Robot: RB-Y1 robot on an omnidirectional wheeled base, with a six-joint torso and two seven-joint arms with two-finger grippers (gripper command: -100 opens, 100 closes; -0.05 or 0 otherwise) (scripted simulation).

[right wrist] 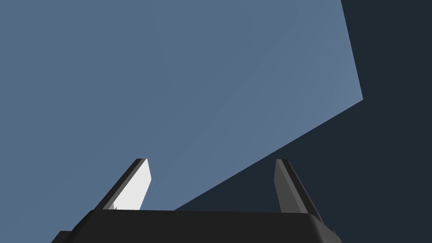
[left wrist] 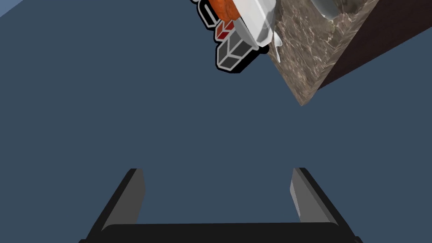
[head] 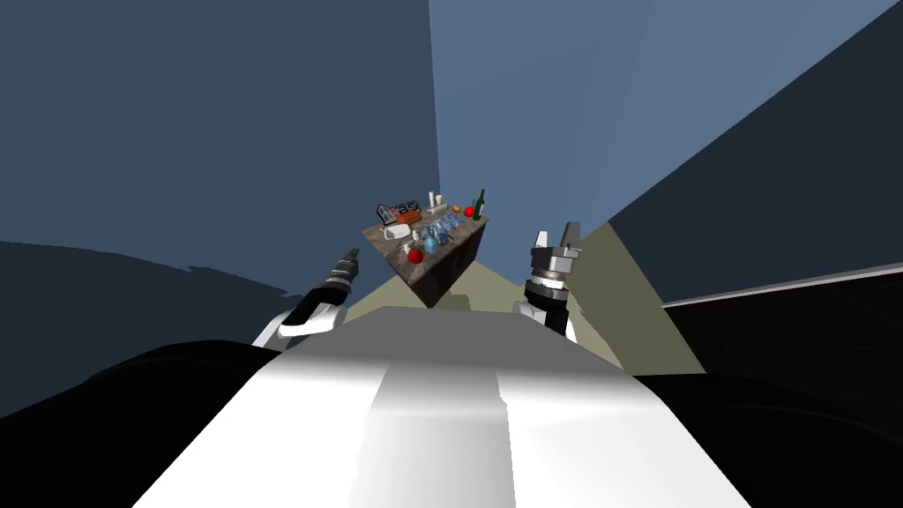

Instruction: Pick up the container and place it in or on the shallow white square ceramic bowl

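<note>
Ok, we're well back from the counter (head: 447, 269): brown marbled top, dark sides, standing on an olive floor (head: 617, 291) w/ a blue wall (head: 220, 132) behind. L gripper (head: 351, 257) is up front on the left, pointing twd the counter's near corner, well apart from it. Its wrist cam has the fingers (left wrist: 134, 192) spread wide, nothing btwn them. R gripper (head: 555, 235) is raised on the right, fingers (right wrist: 141, 185) likewise spread and empty, also well clear of the counter. Now the top, and it's cluttered. There's a shallow white dish (head: 396, 232) near the left edge, twd the near corner. The L wrist cam catches it by that same edge, w/ an orange item (left wrist: 223, 8) and a grey-black block sign (left wrist: 230, 55) just beyond it. There's a red ball (head: 414, 255) at the near corner and a second red one farther back. Some bluish glassy bits (head: 438, 234) sit mid-top, and a green bottle (head: 479, 205) stands upright at the far right end. As for the container, it's somewhere in that cluster on the top, but the pieces are too small to tell which one it is.
</note>
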